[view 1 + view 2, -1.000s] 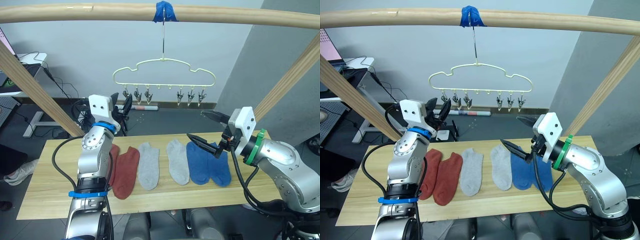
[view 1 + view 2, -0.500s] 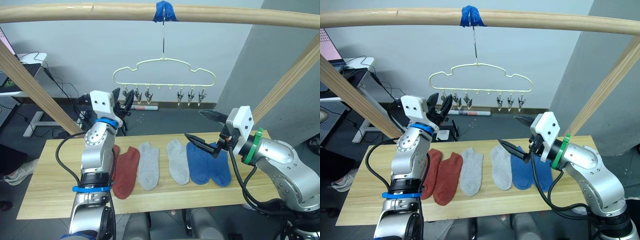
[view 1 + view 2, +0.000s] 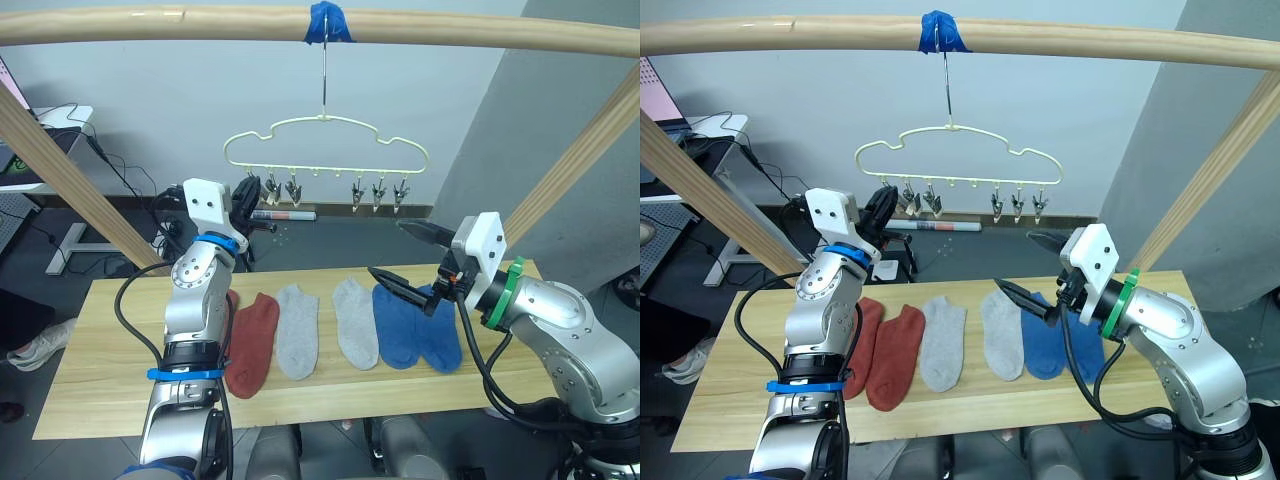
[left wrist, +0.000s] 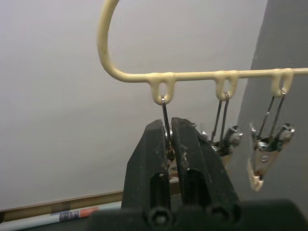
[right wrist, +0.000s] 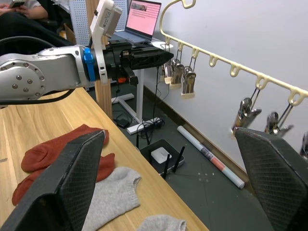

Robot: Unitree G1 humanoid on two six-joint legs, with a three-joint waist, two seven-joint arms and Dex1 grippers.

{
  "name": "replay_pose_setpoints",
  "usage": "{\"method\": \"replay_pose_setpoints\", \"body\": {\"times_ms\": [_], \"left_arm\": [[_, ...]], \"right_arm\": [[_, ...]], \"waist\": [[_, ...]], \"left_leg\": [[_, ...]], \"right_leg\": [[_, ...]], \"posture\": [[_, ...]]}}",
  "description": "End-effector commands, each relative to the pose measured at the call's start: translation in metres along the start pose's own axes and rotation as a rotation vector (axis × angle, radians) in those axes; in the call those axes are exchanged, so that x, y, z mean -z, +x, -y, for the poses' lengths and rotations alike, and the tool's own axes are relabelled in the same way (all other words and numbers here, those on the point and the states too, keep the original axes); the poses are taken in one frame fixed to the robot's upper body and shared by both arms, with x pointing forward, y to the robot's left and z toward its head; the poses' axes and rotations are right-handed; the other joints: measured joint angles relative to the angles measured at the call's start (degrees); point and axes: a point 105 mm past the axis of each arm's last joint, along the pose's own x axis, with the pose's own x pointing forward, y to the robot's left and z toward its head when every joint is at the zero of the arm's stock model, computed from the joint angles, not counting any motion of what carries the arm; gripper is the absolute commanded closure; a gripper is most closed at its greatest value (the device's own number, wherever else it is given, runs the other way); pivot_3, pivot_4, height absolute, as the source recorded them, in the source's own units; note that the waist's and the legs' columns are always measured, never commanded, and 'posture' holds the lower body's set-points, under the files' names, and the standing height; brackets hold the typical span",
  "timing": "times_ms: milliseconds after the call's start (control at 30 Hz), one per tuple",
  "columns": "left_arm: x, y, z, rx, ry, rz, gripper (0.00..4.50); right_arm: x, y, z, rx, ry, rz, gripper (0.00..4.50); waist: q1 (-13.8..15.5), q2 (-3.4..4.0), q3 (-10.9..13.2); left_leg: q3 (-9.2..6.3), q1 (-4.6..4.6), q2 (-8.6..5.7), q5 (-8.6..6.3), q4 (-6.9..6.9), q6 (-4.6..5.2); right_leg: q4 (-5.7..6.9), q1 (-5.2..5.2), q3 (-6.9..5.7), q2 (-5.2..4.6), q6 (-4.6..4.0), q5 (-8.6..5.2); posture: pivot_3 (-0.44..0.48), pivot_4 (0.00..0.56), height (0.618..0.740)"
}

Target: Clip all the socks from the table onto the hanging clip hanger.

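Six socks (image 3: 340,325) lie in a row on your counter (image 3: 90,385). Your left fingers (image 4: 169,139) pinch the hanger's (image 3: 325,140) end clip (image 4: 166,144), likely steadying it; right fingers (image 3: 405,255) spread wide, empty, above blue socks.

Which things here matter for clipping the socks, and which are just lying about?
Job:
socks
table
clip hanger
left gripper, shut on leftmost clip
right gripper, open

Lying about:
laptop
cables
tube on floor
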Motion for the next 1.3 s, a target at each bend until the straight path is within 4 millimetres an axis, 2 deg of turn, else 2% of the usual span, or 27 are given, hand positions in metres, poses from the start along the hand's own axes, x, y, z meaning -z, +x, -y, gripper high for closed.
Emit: {"method": "replay_pose_setpoints", "body": {"times_ms": [33, 233, 433, 600, 733, 867, 1000, 1133, 1167, 1200, 1267, 1300], "left_arm": [[-0.017, -0.001, 0.001, 0.008, 0.037, 0.043, 4.49], [-0.022, -0.01, 0.002, 0.027, 0.053, 0.023, 4.49], [-0.026, -0.014, 0.007, 0.074, 0.035, 0.0, 4.49], [-0.028, -0.015, 0.01, 0.105, 0.02, -0.019, 4.49], [-0.027, -0.016, 0.01, 0.114, 0.017, -0.03, 4.49], [-0.027, -0.017, 0.009, 0.117, 0.014, -0.036, 4.5], [-0.028, -0.018, 0.009, 0.131, -0.001, -0.048, 4.5], [-0.029, -0.021, 0.01, 0.172, -0.024, -0.068, 4.5], [-0.03, -0.022, 0.011, 0.185, -0.03, -0.074, 4.5], [-0.031, -0.022, 0.011, 0.196, -0.036, -0.079, 4.5], [-0.033, -0.023, 0.012, 0.213, -0.05, -0.087, 4.5], [-0.034, -0.024, 0.012, 0.224, -0.059, -0.092, 4.5]], "right_arm": [[0.041, -0.009, 0.011, 0.121, 0.055, -0.147, 0.0], [0.116, -0.025, 0.033, 0.373, 0.159, -0.342, 0.0], [0.171, -0.031, 0.054, 0.589, 0.265, -0.434, 0.0], [0.197, -0.035, 0.07, 0.723, 0.362, -0.462, 0.0], [0.209, -0.034, 0.072, 0.761, 0.448, -0.464, 0.0], [0.221, -0.035, 0.062, 0.753, 0.508, -0.503, 0.94], [0.226, -0.034, 0.054, 0.736, 0.506, -0.532, 2.43], [0.222, -0.03, 0.052, 0.708, 0.463, -0.523, 3.86], [0.215, -0.025, 0.053, 0.681, 0.427, -0.5, 4.28], [0.204, -0.019, 0.054, 0.644, 0.381, -0.472, 4.45], [0.185, -0.009, 0.054, 0.573, 0.29, -0.422, 4.45], [0.168, 0.001, 0.053, 0.509, 0.213, -0.385, 4.45]], "waist": [[0.03, -0.01, 0.0], [-0.04, 0.03, 0.2], [-0.22, 0.13, 0.62], [-0.3, 0.18, 1.07], [-0.32, 0.19, 1.15], [-0.34, 0.19, 1.16], [-0.46, 0.19, 1.16], [-0.54, 0.19, 1.16], [-0.55, 0.19, 1.16], [-0.54, 0.2, 1.16], [-0.56, 0.21, 1.18], [-0.57, 0.23, 1.19]], "left_leg": [[0.0, 0.0, 0.0, 0.0, -0.01, 0.0], [0.03, -0.02, 0.01, 0.0, 0.0, 0.0], [0.03, 0.0, 0.04, 0.01, 0.0, 0.0], [0.03, -0.02, 0.03, 0.0, 0.0, 0.0], [0.03, -0.05, 0.03, 0.0, -0.02, 0.0], [0.03, -0.06, 0.03, 0.0, -0.03, 0.0], [0.03, -0.06, 0.03, 0.0, -0.01, -0.01], [0.02, -0.05, 0.04, 0.01, 0.0, -0.01], [0.02, -0.05, 0.04, 0.01, 0.0, -0.01], [0.02, -0.05, 0.04, 0.01, 0.0, -0.01], [0.02, -0.05, 0.03, 0.01, -0.01, -0.01], [0.04, -0.06, 0.04, 0.0, -0.01, -0.01]], "right_leg": [[-0.01, 0.0, 0.0, 0.0, 0.0, 0.0], [0.0, -0.03, 0.04, -0.01, 0.0, 0.0], [0.06, -0.04, 0.05, 0.03, 0.0, 0.01], [0.05, -0.05, 0.05, 0.03, 0.01, 0.01], [0.04, -0.08, 0.05, 0.03, 0.0, 0.01], [0.03, -0.08, 0.06, 0.03, 0.0, 0.01], [0.05, -0.08, 0.06, 0.03, 0.01, 0.01], [0.08, -0.08, 0.05, 0.03, 0.01, 0.02], [0.08, -0.08, 0.05, 0.03, 0.01, 0.02], [0.07, -0.08, 0.05, 0.03, 0.01, 0.02], [0.05, -0.09, 0.06, 0.03, 0.01, 0.01], [0.06, -0.11, 0.07, 0.03, 0.01, 0.01]], "posture": [[-0.202, 0.239, 0.74], [-0.19, 0.253, 0.74], [-0.172, 0.256, 0.74], [-0.163, 0.255, 0.74], [-0.163, 0.254, 0.74], [-0.158, 0.249, 0.74], [-0.157, 0.247, 0.74], [-0.155, 0.245, 0.74], [-0.155, 0.244, 0.74], [-0.154, 0.244, 0.74], [-0.153, 0.243, 0.74], [-0.155, 0.242, 0.74]]}}
